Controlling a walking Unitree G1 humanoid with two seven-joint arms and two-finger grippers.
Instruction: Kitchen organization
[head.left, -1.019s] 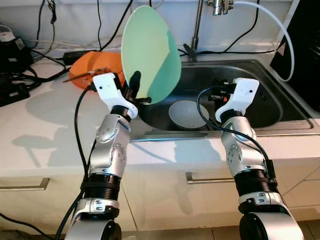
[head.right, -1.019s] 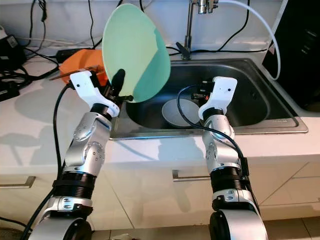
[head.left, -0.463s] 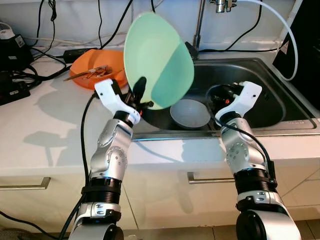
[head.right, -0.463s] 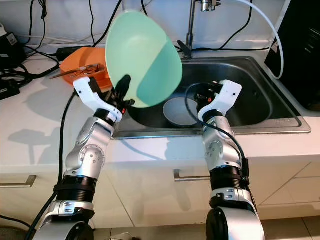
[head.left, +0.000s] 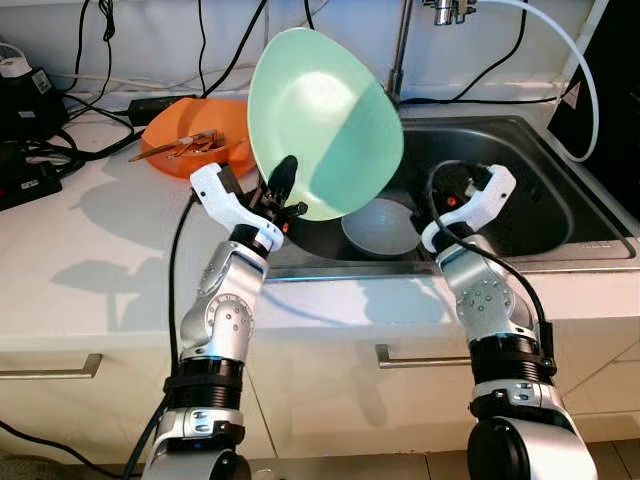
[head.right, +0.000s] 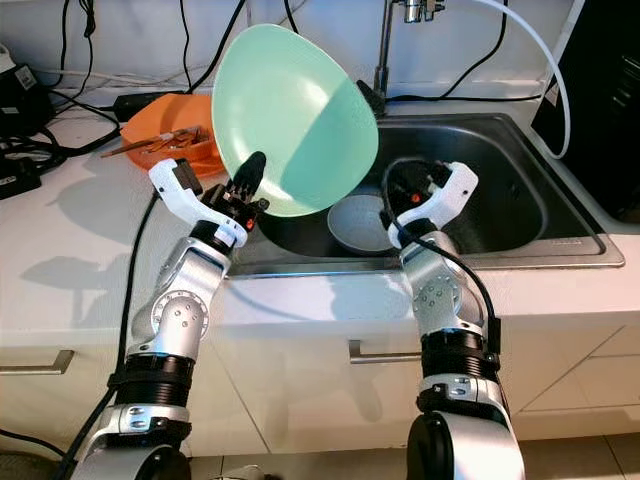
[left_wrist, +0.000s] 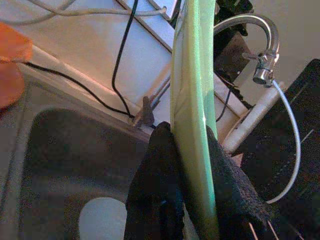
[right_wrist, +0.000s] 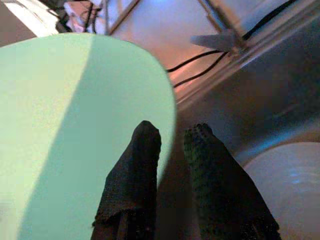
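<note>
The left hand (head.left: 283, 188) pinches the rim of a green plate (head.left: 322, 122), held up on edge in the upper middle of the frame, over the sink's (head.left: 560, 190) left side. The right hand (right_wrist: 172, 165), fingers slightly apart and holding nothing, is held above the sink. A grey bowl (head.left: 382, 226) lies in the basin; an orange plate (head.left: 185, 148) sits on the bench (head.left: 90, 250) at upper left. The green plate looks lifted but not yet put away; the bowl likely remains.
</note>
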